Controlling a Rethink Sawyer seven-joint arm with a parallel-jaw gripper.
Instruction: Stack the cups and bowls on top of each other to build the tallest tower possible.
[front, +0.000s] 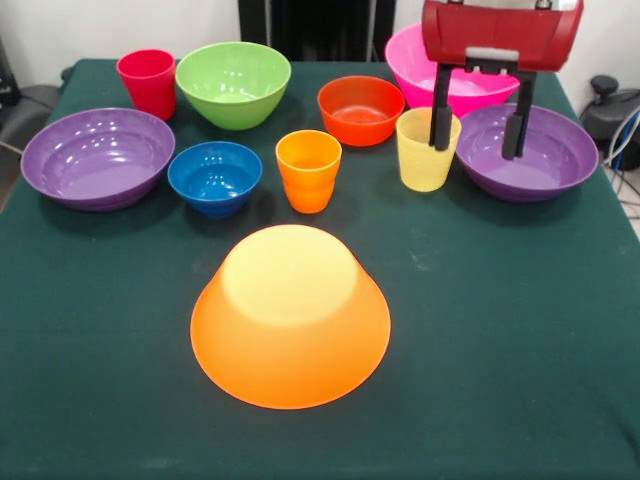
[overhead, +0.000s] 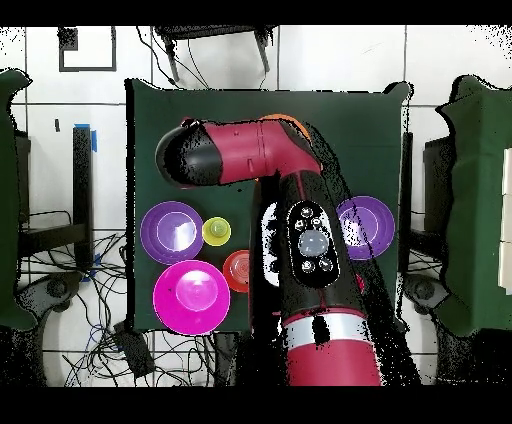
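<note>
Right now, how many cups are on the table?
3: the red-pink cup at the back beside the green bowl, the orange cup mid-table, and the yellow cup behind the gripper. None appears hidden.

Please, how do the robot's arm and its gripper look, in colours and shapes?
The arm is thick and rounded, dark red with black joint sections, a silver band near its base and a black oval panel with round buttons. The gripper has a dark red body, a grey plate beneath it, and two straight black fingers.

Bowls, cups: glossy smooth plastic, e.g. purple bowl (front: 98, 157), green bowl (front: 233, 83), blue bowl (front: 214, 177). Yellow cup (front: 423, 152) translucent plastic. Upturned yellow-orange bowl (front: 290, 315) duller sheen. Table cover (front: 500, 350): dk green matt cloth. Gripper (front: 477, 140) fingers: black, matt; housing glossy red.
</note>
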